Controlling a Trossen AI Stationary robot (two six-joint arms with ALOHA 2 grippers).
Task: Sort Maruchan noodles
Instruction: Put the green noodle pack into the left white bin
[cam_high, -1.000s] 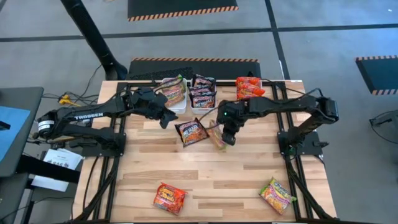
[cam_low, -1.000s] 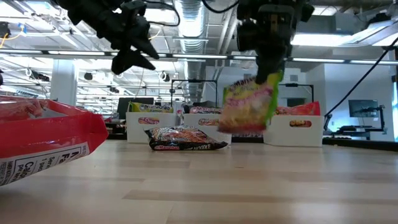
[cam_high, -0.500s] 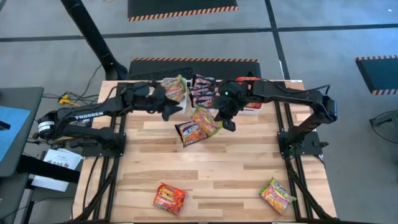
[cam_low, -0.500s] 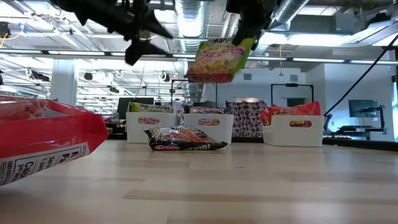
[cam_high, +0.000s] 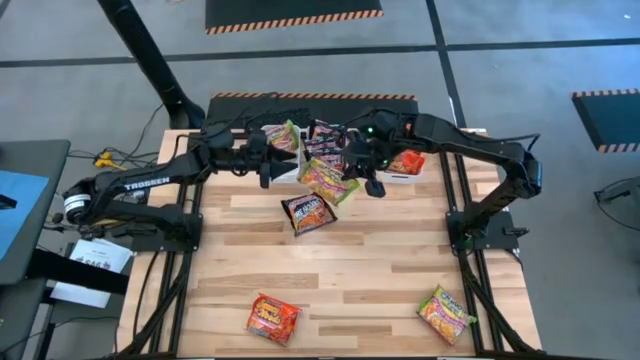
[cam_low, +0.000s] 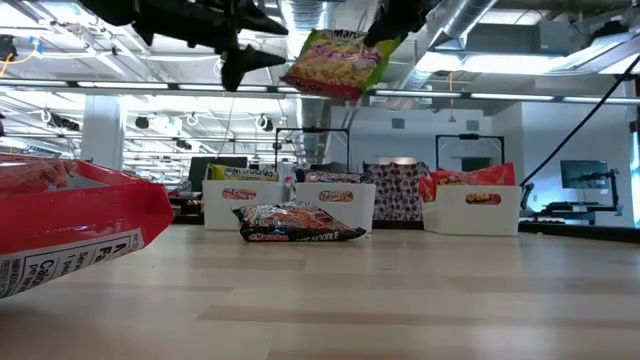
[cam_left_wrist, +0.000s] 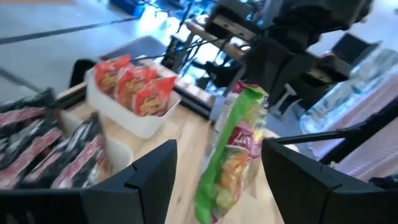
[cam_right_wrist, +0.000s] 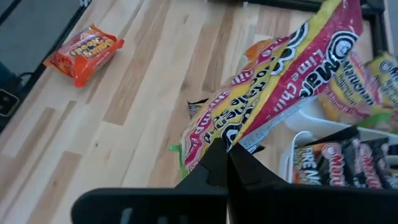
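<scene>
Noodles in a green pack (cam_high: 324, 180) hang in the air by the trays, pinched in the right tool (cam_high: 352, 172), which next must drop them in the tray (cam_high: 288, 170) with green packs, past the half-open left tool (cam_high: 278, 163).

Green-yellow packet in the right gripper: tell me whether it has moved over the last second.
Yes. The right gripper has carried the green-yellow packet up and toward the white trays at the table's far edge, passing over the dark packet lying on the table.

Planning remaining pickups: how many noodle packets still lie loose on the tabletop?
3: a dark packet mid-table, a red packet at the near edge, a green-yellow packet at the near right corner. None seem hidden.
</scene>
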